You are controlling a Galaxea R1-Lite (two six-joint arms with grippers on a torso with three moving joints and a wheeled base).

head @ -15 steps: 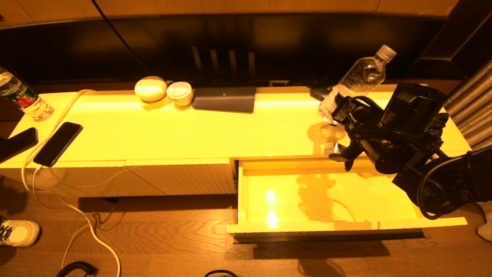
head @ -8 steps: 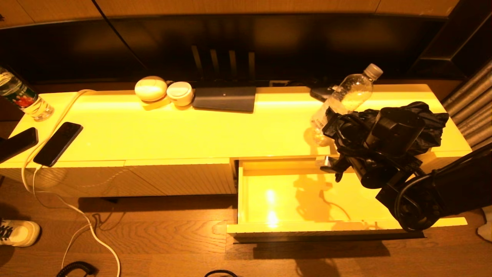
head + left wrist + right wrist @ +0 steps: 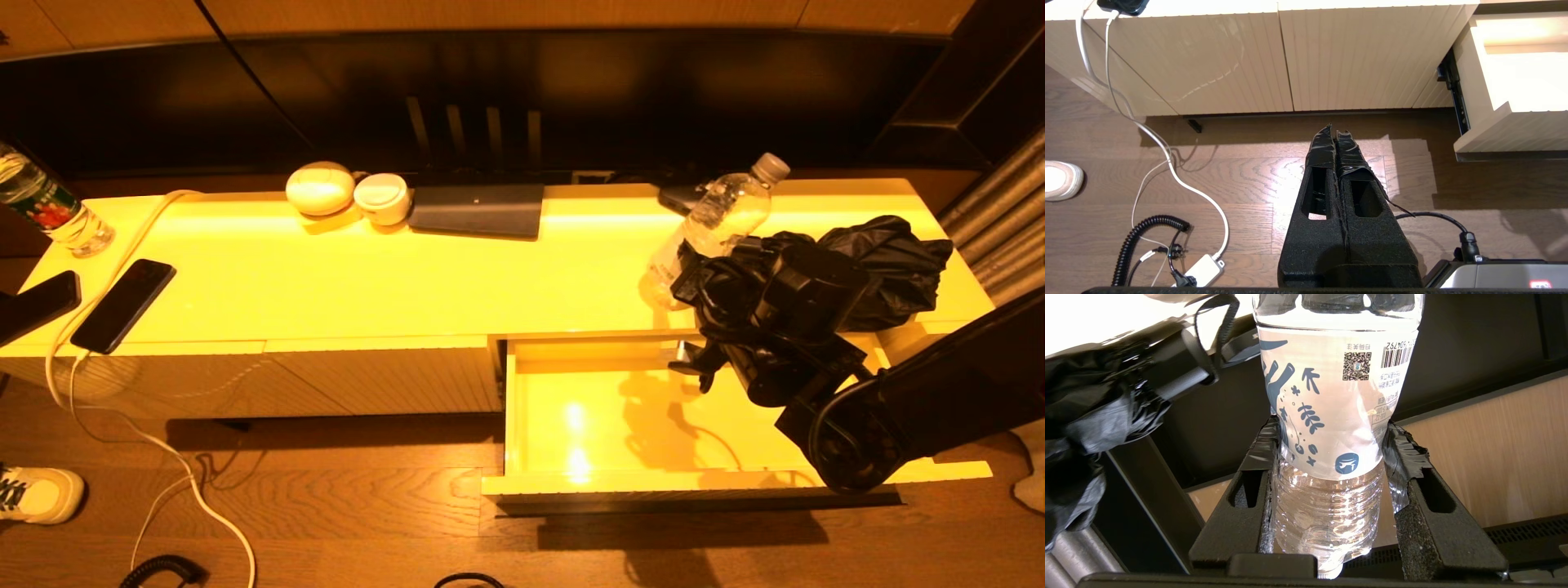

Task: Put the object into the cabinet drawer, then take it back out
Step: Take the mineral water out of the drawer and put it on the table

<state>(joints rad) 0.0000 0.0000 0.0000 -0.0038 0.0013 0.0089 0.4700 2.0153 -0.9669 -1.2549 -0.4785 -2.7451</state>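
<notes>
Wood-plank floor (image 3: 343, 506) under a glossy cream cabinet (image 3: 326, 278).

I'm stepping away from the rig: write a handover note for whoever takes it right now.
Right gripper: shut on the water bottle, fingers clamped on its label, held tilted in the air above the back right of the cabinet top, just behind the drawer.
Left gripper: shut, empty, parked over the floor in front of the cabinet.
Drawer: pulled open, nothing in it.
Done: drawer open, bottle gripped.
Whether the bottle has already been in the drawer cannot be told from this moment.
Left: if not, lower the bottle into the drawer, let go, then take it back out.
</notes>
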